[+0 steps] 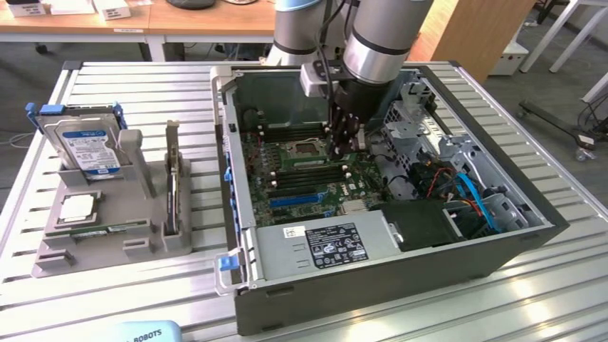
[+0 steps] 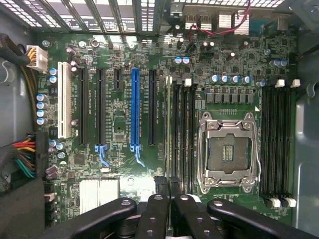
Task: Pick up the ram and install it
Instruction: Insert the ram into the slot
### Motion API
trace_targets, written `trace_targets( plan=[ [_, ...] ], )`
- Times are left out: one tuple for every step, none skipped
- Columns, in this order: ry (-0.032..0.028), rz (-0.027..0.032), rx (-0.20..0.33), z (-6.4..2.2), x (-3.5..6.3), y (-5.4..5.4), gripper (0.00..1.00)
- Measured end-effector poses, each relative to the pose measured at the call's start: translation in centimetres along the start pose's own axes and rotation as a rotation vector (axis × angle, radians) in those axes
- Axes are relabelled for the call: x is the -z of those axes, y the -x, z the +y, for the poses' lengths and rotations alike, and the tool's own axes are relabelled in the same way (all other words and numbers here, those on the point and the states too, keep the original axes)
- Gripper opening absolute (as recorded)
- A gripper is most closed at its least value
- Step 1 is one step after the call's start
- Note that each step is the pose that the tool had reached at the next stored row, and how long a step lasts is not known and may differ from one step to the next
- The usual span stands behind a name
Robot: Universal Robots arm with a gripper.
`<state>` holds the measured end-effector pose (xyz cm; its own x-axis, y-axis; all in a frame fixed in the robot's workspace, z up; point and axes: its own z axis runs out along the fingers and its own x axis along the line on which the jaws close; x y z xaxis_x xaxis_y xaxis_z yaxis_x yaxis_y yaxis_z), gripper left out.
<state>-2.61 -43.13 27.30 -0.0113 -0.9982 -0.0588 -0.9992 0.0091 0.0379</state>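
Black tool [image 2: 168, 185] gripping the ram [image 2: 169, 124] tightly, ram standing edge-on at the memory slots [image 2: 183, 129] beside the processor socket [image 2: 228, 152], open computer case [image 1: 380, 281] lying on the ribbed metal surface [image 1: 124, 92], grey holder [image 1: 57, 260] carrying a hard drive [image 1: 90, 146] alongside, wooden desks [image 1: 204, 21] standing behind.

The arm [image 1: 380, 35] reaches down into the open case [image 1: 380, 285] on the slatted desk [image 1: 142, 85]. Its hand [image 1: 344, 146] is closed low over the board [image 1: 304, 182], beside the socket [image 1: 306, 149]. At the exterior view's left, a grey holder [image 1: 53, 260] carries an upright drive [image 1: 90, 146], a chip [image 1: 78, 206] and a card [image 1: 171, 178].
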Motion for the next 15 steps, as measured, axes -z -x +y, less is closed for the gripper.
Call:
trace_targets(
  plan=[
    [0.0000,0.0000,0.000,-0.01,-0.12,0.0,0.12],
    [0.0000,0.0001,0.000,-0.01,-0.26,0.0,0.12],
    [0.0000,-0.0001,0.000,-0.02,-0.44,0.0,0.12],
    [0.0001,0.0000,0.000,-0.02,-0.60,0.0,0.12],
    [0.0000,-0.0001,0.000,-0.03,-0.79,0.0,0.12],
    [0.0000,0.0000,0.000,-0.04,-0.96,-0.1,0.12],
    [0.0000,-0.0001,0.000,-0.04,-1.12,-0.1,0.12],
    [0.0000,0.0000,0.000,-0.05,-1.25,-0.1,0.12],
    [0.0000,-0.0001,0.000,-0.06,-1.40,-0.1,0.12],
    [0.0000,-0.0002,0.000,-0.06,-1.53,-0.1,0.12],
    [0.0000,0.0000,0.000,-0.07,-1.66,-0.1,0.12],
    [0.0000,-0.0001,0.000,-0.07,-1.78,-0.1,0.12],
    [0.0001,-0.0001,0.000,-0.07,-1.90,-0.1,0.12],
    [0.0000,0.0000,0.000,-0.08,-2.01,-0.1,0.12],
    [0.0000,0.0000,0.000,-0.08,-2.09,-0.1,0.12]
  ],
)
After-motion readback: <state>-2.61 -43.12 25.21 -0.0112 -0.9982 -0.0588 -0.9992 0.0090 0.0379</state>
